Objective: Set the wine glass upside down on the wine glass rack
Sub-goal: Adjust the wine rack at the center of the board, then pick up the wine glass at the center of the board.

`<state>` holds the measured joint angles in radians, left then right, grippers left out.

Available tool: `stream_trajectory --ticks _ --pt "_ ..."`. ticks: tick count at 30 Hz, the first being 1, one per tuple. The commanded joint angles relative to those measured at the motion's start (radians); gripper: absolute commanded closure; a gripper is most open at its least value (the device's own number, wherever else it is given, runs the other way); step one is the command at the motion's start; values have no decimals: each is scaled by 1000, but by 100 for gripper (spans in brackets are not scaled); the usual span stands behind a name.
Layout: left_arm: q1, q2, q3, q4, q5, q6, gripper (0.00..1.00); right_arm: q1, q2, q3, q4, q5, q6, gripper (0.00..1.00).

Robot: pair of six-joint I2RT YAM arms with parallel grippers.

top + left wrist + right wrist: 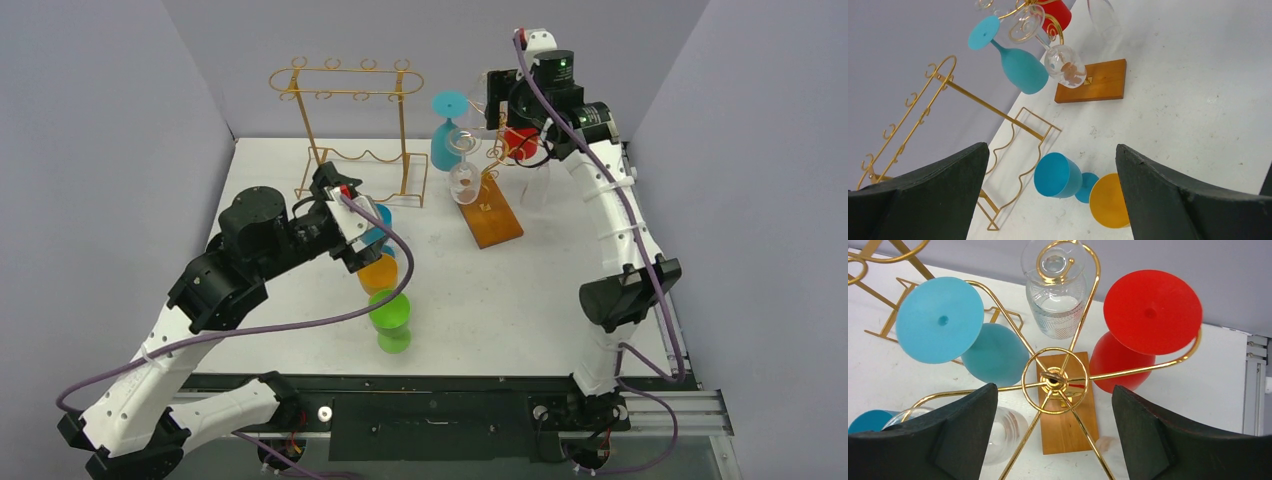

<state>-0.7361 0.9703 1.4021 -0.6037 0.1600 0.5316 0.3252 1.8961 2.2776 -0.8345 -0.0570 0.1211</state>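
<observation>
Nearby, the teal wine glass point(1057, 175) is found standing upright below the wide-open left gripper point(1050, 150); the right gripper point(1054, 387) is held parted and empty over the wine glass rack point(1063, 425).

Gold wine glass rack point(1053, 380) bears a light-blue glass point(940, 320), red glass point(1152, 312) and clear etched glass point(1055, 315).

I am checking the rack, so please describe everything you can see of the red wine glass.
The red wine glass is opaque, matte and plastic-looking. It hangs upside down: round foot on top, bowl below, stem hidden. A curved gold arm of the wine glass rack carries its foot. In the right wrist view it hangs right of the rack's hub.
</observation>
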Motion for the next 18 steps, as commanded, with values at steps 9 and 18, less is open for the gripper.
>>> stream_trajectory --ticks 9,18 --pt "354 100 81 -104 82 -317 4 197 -497 -382 143 115 77 21" --pt "497 115 116 -278 114 -408 4 577 -595 -738 131 145 189 37"
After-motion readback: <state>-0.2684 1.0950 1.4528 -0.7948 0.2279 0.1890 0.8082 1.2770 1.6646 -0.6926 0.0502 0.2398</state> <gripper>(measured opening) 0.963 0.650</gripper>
